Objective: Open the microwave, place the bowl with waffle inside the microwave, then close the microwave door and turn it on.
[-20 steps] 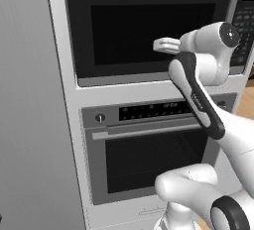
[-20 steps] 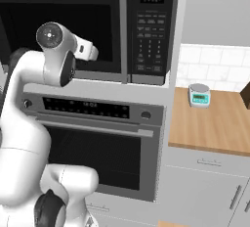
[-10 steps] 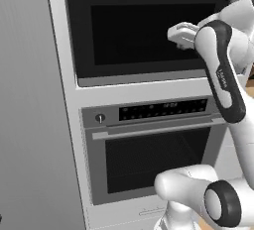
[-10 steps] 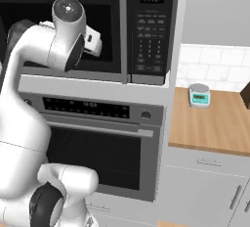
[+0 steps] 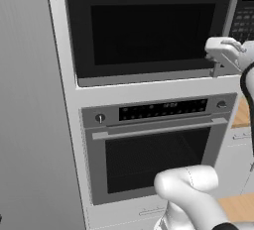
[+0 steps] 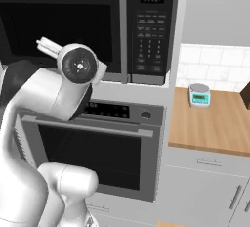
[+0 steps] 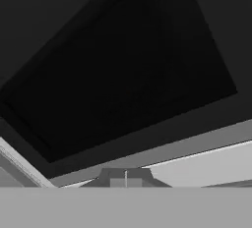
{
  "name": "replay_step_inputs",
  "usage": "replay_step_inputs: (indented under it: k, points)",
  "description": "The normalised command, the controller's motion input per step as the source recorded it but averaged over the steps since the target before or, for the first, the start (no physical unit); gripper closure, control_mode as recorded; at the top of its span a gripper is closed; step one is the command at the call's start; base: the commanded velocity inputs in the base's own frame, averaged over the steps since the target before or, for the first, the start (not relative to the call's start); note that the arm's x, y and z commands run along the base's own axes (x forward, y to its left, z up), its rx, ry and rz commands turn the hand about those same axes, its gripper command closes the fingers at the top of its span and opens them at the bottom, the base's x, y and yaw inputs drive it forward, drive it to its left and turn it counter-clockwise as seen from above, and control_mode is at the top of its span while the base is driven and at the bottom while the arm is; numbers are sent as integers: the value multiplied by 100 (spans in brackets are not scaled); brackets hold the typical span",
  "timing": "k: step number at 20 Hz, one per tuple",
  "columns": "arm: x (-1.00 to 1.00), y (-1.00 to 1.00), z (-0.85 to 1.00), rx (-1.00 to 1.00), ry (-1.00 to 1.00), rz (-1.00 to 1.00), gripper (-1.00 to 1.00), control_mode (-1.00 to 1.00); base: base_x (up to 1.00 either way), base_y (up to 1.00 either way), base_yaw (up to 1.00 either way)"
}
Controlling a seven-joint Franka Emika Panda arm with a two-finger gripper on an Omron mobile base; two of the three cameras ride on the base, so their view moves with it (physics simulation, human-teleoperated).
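The black microwave is built in above the oven, and its door is closed. A long grey vertical handle runs along the door's right edge, with the keypad panel beyond it. My gripper hovers before the door's lower right corner, just left of the handle's lower end. In the right base view the gripper points toward the glass. Tilted dark glass is close ahead in the hand view, and the fingertips meet at the bottom with nothing between them.
Below the microwave is a grey oven with a horizontal handle and knobs. To the right runs a wooden counter carrying a small digital scale. A tall grey panel stands on the left.
The hand has swung to the right across the microwave door and slightly down, ending close to the vertical handle. The door stays closed.
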Motion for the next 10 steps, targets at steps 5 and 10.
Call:
replay_step_inputs:
  k: [5, 10]
  points:
    - [-18, -66, -2, 45, 17, -10, 100, -100, 0, 0, 0]
    - [0, -72, -25, 64, 5, -19, 100, -100, 0, 0, 0]
